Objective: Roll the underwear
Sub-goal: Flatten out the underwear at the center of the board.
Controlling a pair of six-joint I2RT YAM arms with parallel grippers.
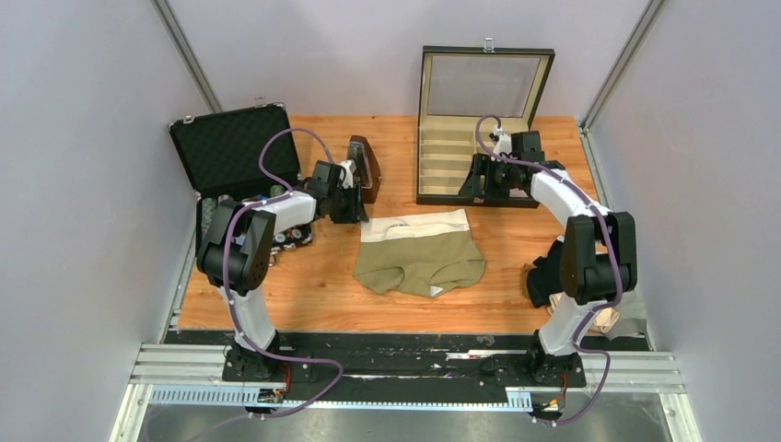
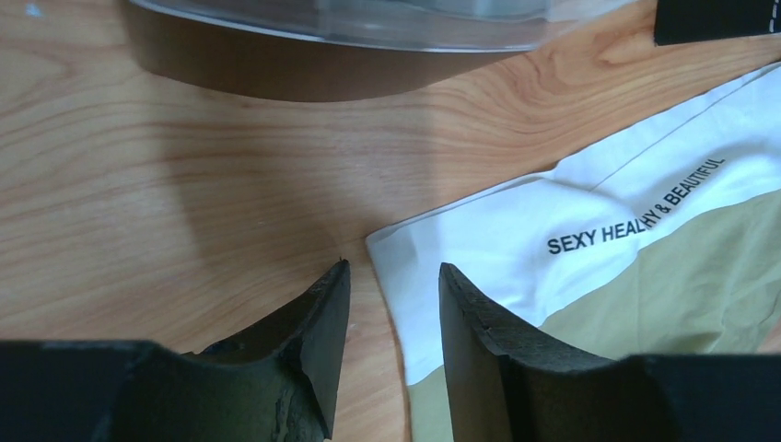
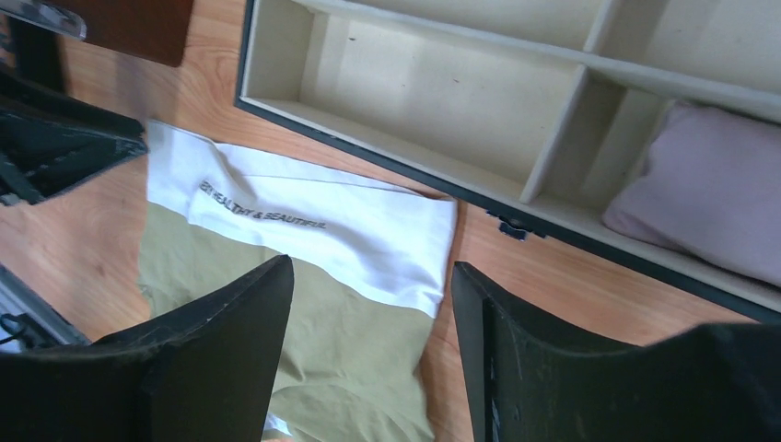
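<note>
An olive-khaki underwear (image 1: 421,262) lies flat mid-table, its white waistband (image 1: 414,224) on the far side. My left gripper (image 1: 357,210) hovers at the waistband's left corner. In the left wrist view it (image 2: 394,269) is open, with the printed waistband's (image 2: 589,203) corner lying between the fingers, untouched. My right gripper (image 1: 479,180) hangs above the right corner; in its wrist view it (image 3: 368,267) is open over the olive cloth (image 3: 350,341), with nothing gripped. A dark pile of black underwear (image 1: 543,276) sits by the right arm.
An open wooden divider box (image 1: 470,157) stands at the back, with a pale pink roll (image 3: 700,193) in one compartment. An open black foam case (image 1: 235,147) is at the back left, a small brown box (image 1: 366,166) beside it.
</note>
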